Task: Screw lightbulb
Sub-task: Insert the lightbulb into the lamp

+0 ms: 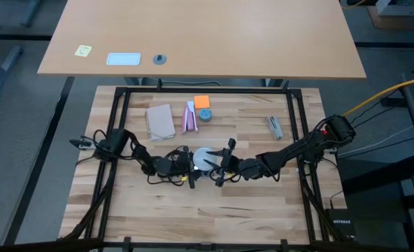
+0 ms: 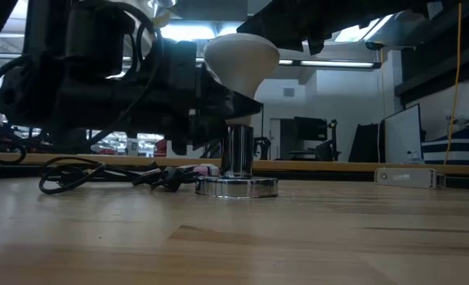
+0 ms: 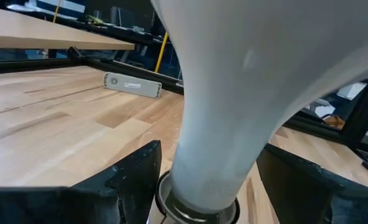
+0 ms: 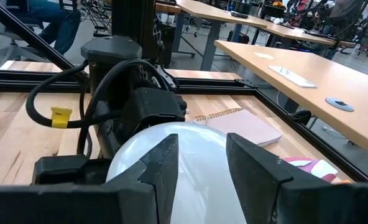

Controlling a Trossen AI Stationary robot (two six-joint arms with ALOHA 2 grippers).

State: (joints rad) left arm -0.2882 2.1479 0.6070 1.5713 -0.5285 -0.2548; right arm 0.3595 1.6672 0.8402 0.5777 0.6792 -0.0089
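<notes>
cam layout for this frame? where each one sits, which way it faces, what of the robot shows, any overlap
High: overhead, straight down; both arms meet at the lightbulb.
Low: table height, level across the table; lightbulb on the socket, arms above.
Left wrist: low beside the socket; its fingers flank the bulb's neck.
Right wrist: above the globe; its fingers on the globe, left arm behind.
Shared: all four show the lightbulb.

Frosted white lightbulb (image 2: 241,59), upright, globe up, narrow neck down in silvery socket (image 2: 236,170), mid-table
</notes>
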